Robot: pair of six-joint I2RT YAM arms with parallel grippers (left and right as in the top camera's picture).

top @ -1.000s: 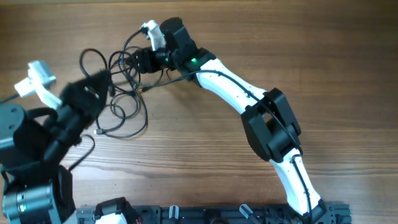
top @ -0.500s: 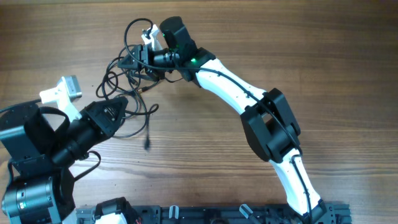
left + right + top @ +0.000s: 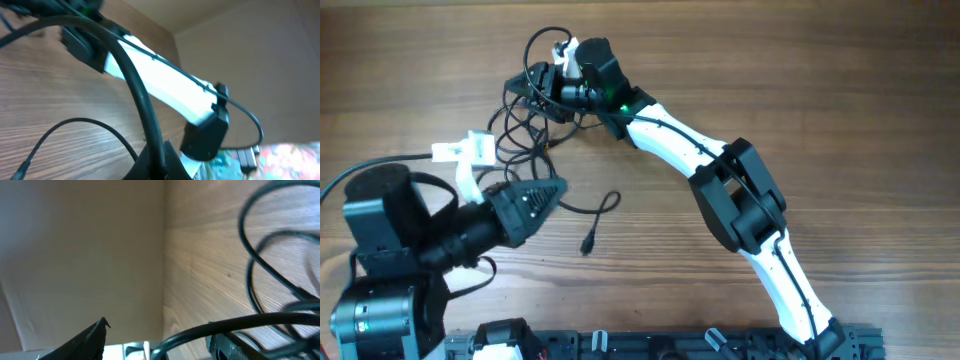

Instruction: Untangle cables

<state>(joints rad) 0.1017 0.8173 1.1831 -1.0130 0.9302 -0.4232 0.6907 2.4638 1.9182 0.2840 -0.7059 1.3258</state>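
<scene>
The cables [image 3: 525, 118] lie as a tangle of thin black loops at the far left of the wooden table. My left gripper [image 3: 552, 192] is shut on one cable, and a freed stretch runs right from it to a small plug [image 3: 588, 245]. In the left wrist view the jaws [image 3: 159, 161] pinch that cable [image 3: 145, 100], which arches up to the left. My right gripper [image 3: 542, 85] is in the top of the tangle. In the right wrist view its fingers [image 3: 162, 335] stand apart and a cable [image 3: 250, 322] crosses between them.
The white right arm [image 3: 680, 140] spans the table from the front right to the far left. The left arm's base [image 3: 380, 260] fills the front left corner. A dark rail [image 3: 650, 345] runs along the front edge.
My left gripper has swung right and toward the front, drawing one cable end with its plug out of the tangle. The tangle and the right gripper shifted slightly toward the far left.
</scene>
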